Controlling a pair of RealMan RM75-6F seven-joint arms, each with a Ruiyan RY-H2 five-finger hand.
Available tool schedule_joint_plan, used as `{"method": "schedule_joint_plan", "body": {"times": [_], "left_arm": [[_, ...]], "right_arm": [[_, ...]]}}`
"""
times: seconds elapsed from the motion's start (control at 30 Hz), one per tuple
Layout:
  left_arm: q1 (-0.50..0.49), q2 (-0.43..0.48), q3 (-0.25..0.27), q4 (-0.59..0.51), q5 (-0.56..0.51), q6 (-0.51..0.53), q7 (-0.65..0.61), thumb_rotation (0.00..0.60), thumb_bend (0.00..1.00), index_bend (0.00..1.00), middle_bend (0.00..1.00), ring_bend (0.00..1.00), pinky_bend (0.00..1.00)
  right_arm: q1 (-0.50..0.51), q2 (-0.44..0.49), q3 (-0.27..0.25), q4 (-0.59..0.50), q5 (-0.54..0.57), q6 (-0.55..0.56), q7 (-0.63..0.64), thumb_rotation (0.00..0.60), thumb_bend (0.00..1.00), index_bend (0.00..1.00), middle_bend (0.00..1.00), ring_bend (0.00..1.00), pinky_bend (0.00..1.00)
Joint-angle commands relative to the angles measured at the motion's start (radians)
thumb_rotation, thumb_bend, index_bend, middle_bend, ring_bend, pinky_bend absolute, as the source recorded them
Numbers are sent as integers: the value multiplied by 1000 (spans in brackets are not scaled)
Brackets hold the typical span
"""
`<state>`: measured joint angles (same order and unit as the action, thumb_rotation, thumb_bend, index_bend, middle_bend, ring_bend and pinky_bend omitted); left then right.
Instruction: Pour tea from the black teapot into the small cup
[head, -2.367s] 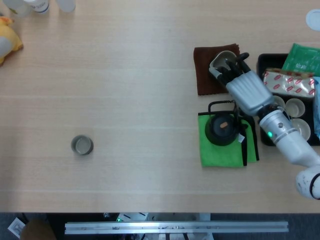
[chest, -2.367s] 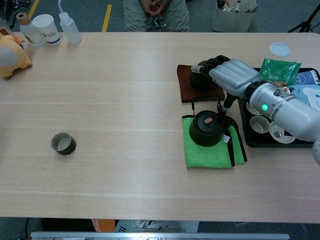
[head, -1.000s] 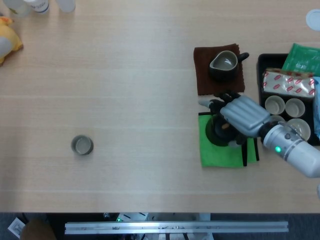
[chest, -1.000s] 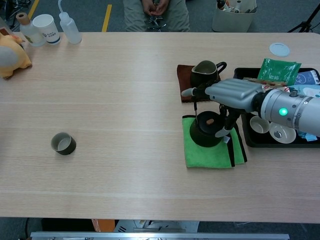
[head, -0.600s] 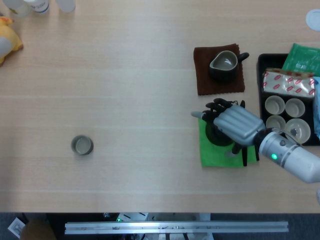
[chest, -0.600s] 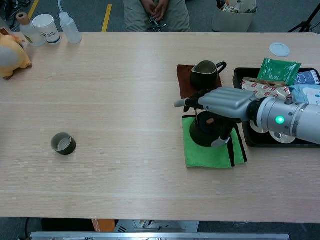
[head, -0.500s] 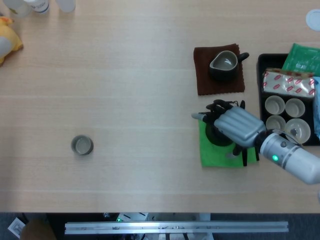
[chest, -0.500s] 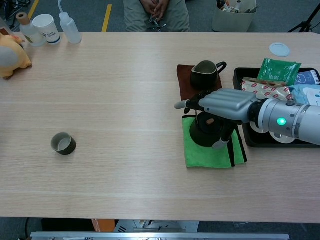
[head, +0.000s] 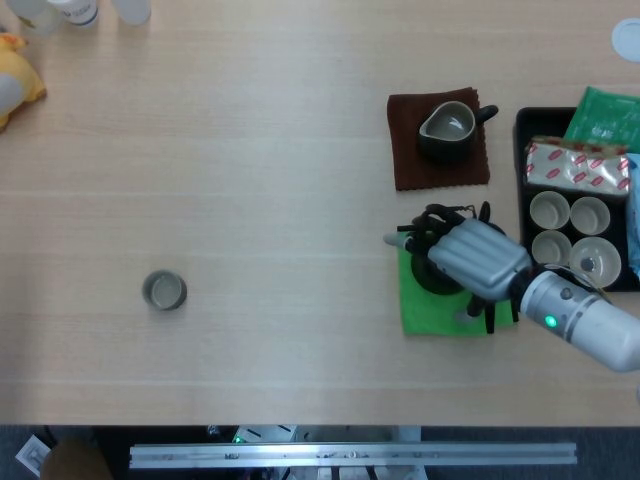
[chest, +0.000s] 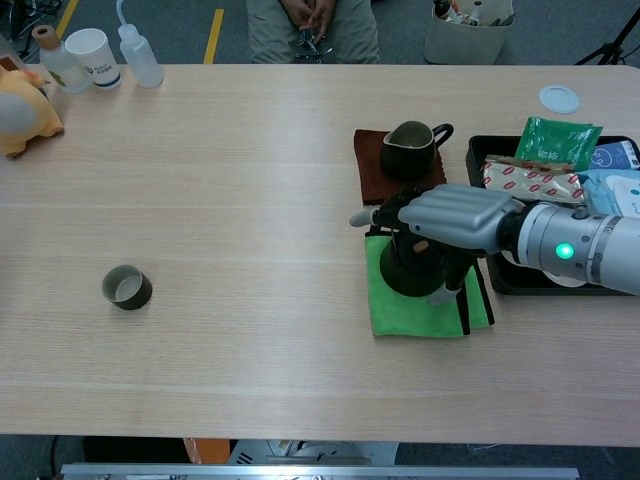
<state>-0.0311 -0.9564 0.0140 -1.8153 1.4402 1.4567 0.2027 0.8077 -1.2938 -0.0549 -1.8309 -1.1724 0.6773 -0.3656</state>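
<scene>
Overhead, right hand (head: 470, 258) hides black teapot (chest: 407, 268); grip on it unclear.

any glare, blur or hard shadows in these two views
Head view: even soft light, slightly soft focus, no glare on the table. Chest view: sharper, faint shadow under the right hand on the green cloth, green LED glowing on its wrist.

Bright, even overhead light; shadows soft and short on the tabletop (head: 250, 150); both views slightly soft, no glare, corners mildly blurred at 11 o'clock
</scene>
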Motion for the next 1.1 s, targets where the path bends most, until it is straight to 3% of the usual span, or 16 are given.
{"method": "schedule_joint_plan", "body": {"times": [0.03, 0.37, 0.9, 1.1], "left_arm": [[0, -1, 0, -1, 1, 0, 1, 600, 278, 230, 301, 283, 206], [-2, 0, -2, -2, 3, -2, 1, 600, 278, 230, 301, 283, 206], [-12, -8, -2, -2, 2, -18, 9, 600, 278, 230, 301, 283, 206], [-13, -6, 0, -3, 0, -22, 11, 600, 278, 227, 301, 283, 206]], "right_arm": [[2, -1, -1, -2, -16, -3, 14, 600, 0, 40, 199, 75, 53], [-27, 11, 13, 6, -93, 49, 95, 600, 0, 40, 203, 75, 53], [-47, 9, 60, 98, 21, 111, 85, 600, 0, 40, 203, 76, 52], [-46, 7, 50, 104, 50, 99, 60, 600, 0, 40, 203, 75, 53]]}}
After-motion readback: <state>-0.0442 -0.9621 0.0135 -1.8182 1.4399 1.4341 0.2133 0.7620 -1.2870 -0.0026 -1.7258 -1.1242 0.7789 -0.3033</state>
